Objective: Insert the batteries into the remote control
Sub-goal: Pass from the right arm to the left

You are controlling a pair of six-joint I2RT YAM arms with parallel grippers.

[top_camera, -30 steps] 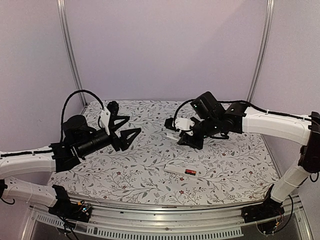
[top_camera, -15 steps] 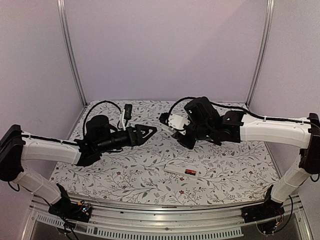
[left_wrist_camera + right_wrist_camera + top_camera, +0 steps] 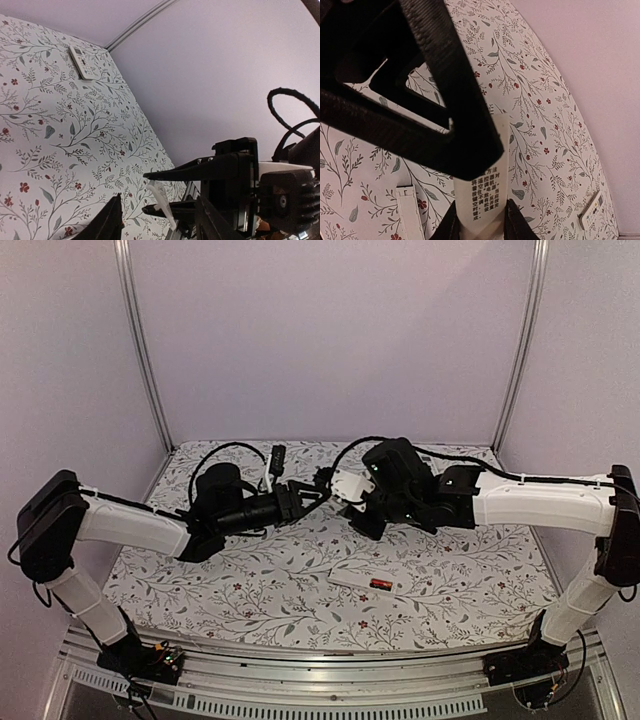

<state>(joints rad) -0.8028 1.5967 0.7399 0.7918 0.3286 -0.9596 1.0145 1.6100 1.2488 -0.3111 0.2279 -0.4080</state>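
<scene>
The white remote (image 3: 362, 580) lies flat on the floral table near the front, with one red and black battery (image 3: 381, 583) in it. My right gripper (image 3: 338, 492) is shut on a thin white cover piece (image 3: 350, 483) and holds it above the table's middle. Printed Chinese text shows on the piece in the right wrist view (image 3: 484, 192). My left gripper (image 3: 312, 490) is open, and its jaws straddle the free end of the piece (image 3: 160, 199). One left finger (image 3: 435, 65) crosses in front of the piece. Other batteries are out of view.
A second white remote (image 3: 82, 62) lies near the back wall and also shows in the right wrist view (image 3: 592, 209). A white slotted part (image 3: 407, 212) lies on the table below my right gripper. Metal frame posts (image 3: 140, 350) stand at the back corners.
My left arm has swung right and stretched out until its open jaws meet the white piece. My right gripper has shifted a little left with the piece.
</scene>
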